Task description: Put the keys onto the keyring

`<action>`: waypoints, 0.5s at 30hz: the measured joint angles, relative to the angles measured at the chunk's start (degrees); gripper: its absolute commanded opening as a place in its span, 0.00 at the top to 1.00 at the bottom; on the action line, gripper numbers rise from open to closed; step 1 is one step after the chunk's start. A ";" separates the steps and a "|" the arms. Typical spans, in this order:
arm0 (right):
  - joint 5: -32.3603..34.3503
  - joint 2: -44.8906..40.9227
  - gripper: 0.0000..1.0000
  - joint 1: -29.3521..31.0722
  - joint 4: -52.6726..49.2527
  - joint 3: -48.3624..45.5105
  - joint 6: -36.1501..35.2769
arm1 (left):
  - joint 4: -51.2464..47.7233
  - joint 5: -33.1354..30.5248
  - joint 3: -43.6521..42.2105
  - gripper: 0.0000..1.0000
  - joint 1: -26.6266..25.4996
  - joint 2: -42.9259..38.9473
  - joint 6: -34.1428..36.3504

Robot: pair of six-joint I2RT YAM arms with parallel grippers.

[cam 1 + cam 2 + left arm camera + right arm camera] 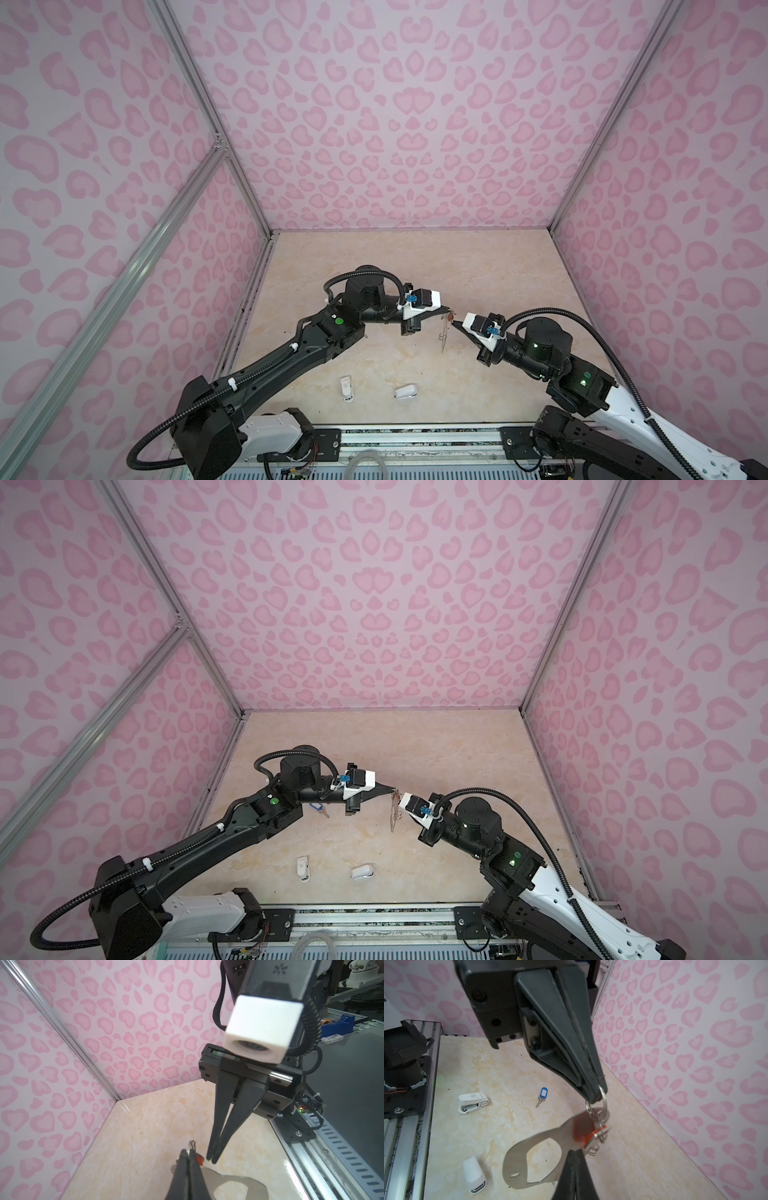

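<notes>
Both my claws are clenched mid-air. L claw [597,1097] pinches a wire ring [604,1097] of the keyring [513,1163]. R claw [574,1153] grips its plate edge, just beside the orange-tag key [588,1135] hanging on the rings. Blue-tag key [543,1095] lies on worktop [508,1064], well apart. Print on white gadget [473,1103] too faint to read.

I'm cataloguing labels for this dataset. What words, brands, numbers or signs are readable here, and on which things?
No text is legible.
White plastic object: faint grey print, too small to read.
White box on the grey surface: dark marks, blurred.
Blue key tag: white insert looks blank.
Right arm housing: small star-like emblem, no letters.
</notes>
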 measured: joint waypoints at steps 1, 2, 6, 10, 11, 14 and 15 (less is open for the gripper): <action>0.02 -0.02 1.00 0.00 -0.02 0.00 -0.04 | 0.28 0.02 -0.13 0.97 0.00 0.07 -0.20; 0.02 -0.17 0.99 0.00 -0.04 0.00 -0.02 | 1.07 0.02 -0.39 0.97 0.00 0.11 -0.63; 1.22 -3.21 0.83 -0.07 -0.79 -0.66 0.28 | 2.12 0.13 -0.70 0.97 0.00 0.11 -1.03; 1.99 -6.60 0.78 -0.07 -1.31 -0.74 0.26 | 2.19 0.74 -0.92 0.97 0.07 0.04 -1.01; 1.97 -6.91 0.77 -0.07 -1.42 -0.57 0.26 | 2.10 0.92 -0.94 0.97 0.07 0.04 -1.01; 1.57 -6.27 0.76 -0.07 -1.95 0.07 0.26 | 1.97 1.40 -1.03 0.97 0.07 0.00 -0.87; 1.38 -5.79 0.76 -0.07 -2.01 0.39 0.26 | 1.95 1.53 -1.09 0.97 0.07 -0.02 -0.81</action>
